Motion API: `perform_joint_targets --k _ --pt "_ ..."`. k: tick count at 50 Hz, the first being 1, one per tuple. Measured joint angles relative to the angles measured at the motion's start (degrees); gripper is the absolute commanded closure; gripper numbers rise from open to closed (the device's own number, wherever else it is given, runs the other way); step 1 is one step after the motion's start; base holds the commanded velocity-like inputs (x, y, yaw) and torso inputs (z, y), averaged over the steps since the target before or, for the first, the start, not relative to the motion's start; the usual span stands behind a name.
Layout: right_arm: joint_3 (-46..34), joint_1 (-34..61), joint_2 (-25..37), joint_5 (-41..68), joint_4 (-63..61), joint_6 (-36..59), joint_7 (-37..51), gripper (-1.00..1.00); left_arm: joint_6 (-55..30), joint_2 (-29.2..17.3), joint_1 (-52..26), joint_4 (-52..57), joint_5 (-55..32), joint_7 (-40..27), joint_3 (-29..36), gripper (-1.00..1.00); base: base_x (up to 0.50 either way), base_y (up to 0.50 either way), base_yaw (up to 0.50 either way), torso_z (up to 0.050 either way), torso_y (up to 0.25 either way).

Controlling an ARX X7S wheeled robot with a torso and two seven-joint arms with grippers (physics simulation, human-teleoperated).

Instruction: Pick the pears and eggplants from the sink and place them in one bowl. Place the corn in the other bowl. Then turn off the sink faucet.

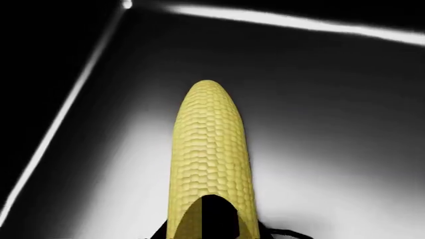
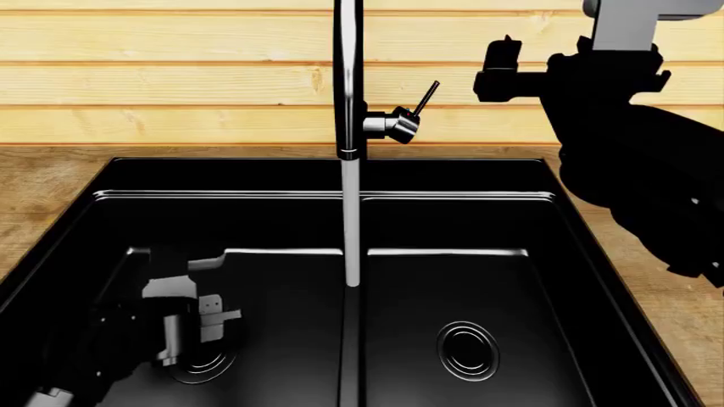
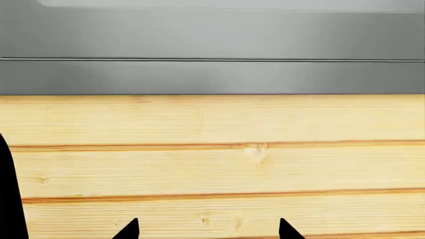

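Note:
The pale yellow corn [image 1: 211, 154] fills the left wrist view, lying on the black floor of the sink [image 2: 328, 197] with its tip pointing away. My left gripper [image 1: 212, 234] is down in the left basin [image 2: 203, 318], its jaws against both sides of the cob's base. The corn is hidden in the head view. My right gripper [image 3: 206, 230] is open and empty, raised at the upper right [image 2: 498, 72], facing the wooden wall. The faucet [image 2: 348, 76] runs water; its lever [image 2: 426, 97] sticks up to the right. The pear, eggplant and bowls are out of view.
A central divider [image 2: 352, 339] splits the sink into two basins, each with a ringed drain [image 2: 467, 349]. A wooden counter [image 2: 34, 182] surrounds the sink and a plank wall [image 2: 169, 76] stands behind it. A grey band [image 3: 212, 74] runs above the planks.

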Motion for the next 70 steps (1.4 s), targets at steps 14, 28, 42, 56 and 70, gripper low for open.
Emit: perform_joint_targets --k 14,28,42,56,70 --pt "0.37 -0.23 0.55 0.2 -0.61 -0.09 0.22 -1.0 1.68 -1.99 1.42 8.62 0.69 -0.88 0.32 1.0 0.0 0.0 0.0 0.0 0.0" --pt "0.67 -0.4 1.08 0.26 -1.31 -0.1 0.54 -1.0 2.63 -6.75 1.0 30.67 -4.43 -7.85 -4.27 1.0 0.0 0.0 0.0 0.0 0.0" --pt "0.82 -0.48 1.8 0.02 -2.81 0.01 1.13 -1.0 1.35 -8.74 -1.88 39.61 -6.94 -11.09 -5.61 1.0 0.0 0.0 0.0 0.0 0.0" --pt "2.06 -1.08 5.84 3.04 -11.14 0.97 3.98 -1.0 3.33 -8.55 -5.88 39.58 -3.22 -8.81 -5.75 1.0 -0.38 0.0 0.0 0.0 0.0" --pt "3.34 -1.82 11.55 8.49 -24.16 3.31 9.64 -1.0 8.2 -8.61 -7.2 40.54 -1.32 -5.59 -8.51 1.0 -0.5 0.01 0.0 0.0 0.0"
